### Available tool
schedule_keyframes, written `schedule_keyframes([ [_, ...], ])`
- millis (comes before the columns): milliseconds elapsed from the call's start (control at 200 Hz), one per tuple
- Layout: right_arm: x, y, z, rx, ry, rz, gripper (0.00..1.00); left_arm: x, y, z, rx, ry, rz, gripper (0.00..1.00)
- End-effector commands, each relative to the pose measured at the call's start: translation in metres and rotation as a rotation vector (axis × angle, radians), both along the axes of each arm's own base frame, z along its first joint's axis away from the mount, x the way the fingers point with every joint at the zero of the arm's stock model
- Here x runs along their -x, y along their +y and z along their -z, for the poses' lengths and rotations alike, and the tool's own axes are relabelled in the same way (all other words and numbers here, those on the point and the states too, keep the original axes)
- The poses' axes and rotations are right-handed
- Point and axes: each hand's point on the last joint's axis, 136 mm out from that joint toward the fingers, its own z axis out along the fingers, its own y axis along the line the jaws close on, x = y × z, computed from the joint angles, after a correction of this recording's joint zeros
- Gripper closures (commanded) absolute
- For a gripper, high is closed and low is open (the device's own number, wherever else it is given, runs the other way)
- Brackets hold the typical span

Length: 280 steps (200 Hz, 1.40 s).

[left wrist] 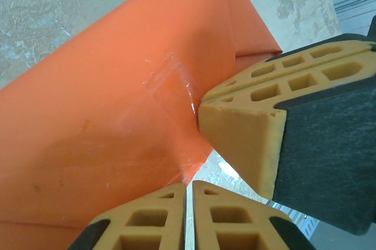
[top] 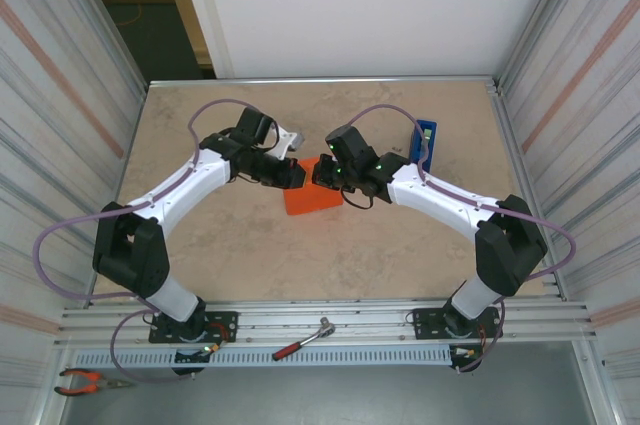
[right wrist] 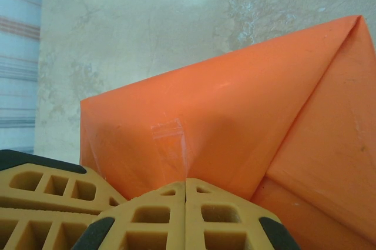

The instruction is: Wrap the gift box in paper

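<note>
Paper, folded orange around the hidden gift box, lies mid-way across the bench, long axis left to right. At its far edge the left end effector and right end effector meet tip to tip, the left slightly open and empty, the right closed on the paper, both equally near.

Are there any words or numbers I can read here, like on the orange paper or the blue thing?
No text can be read anywhere.
The paper is plain orange, with no print.
The clear tape strip on it has no writing.
The blue tape dispenser is too small to show any label.
</note>
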Motion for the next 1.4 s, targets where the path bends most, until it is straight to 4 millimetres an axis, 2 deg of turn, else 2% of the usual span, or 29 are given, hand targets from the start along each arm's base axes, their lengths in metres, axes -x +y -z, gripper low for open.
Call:
schedule_keyframes([
  [0,0.046,-0.034,0.083,0.232,0.243,-0.010,1.00,0.008,0.002,0.001,-0.004,-0.015,0.025,0.88],
  [225,0.046,-0.032,0.079,0.223,0.240,-0.015,1.00,0.008,0.006,0.013,-0.036,-0.004,0.016,0.88],
  [326,0.045,-0.032,0.078,0.225,0.238,-0.015,1.00,0.007,0.005,0.010,-0.028,-0.010,0.015,0.88],
  [591,0.047,-0.032,0.082,0.230,0.248,-0.018,1.00,-0.007,-0.008,-0.043,0.061,-0.092,0.012,0.88],
  [722,0.048,-0.033,0.083,0.232,0.250,-0.019,1.00,-0.014,-0.010,-0.056,0.082,-0.112,0.005,0.88],
  [882,0.048,-0.032,0.084,0.231,0.250,-0.020,1.00,-0.018,-0.008,-0.047,0.076,-0.093,-0.002,0.88],
  [1398,0.048,-0.032,0.081,0.231,0.245,-0.020,1.00,-0.012,0.003,0.005,0.001,-0.026,-0.014,0.88],
])
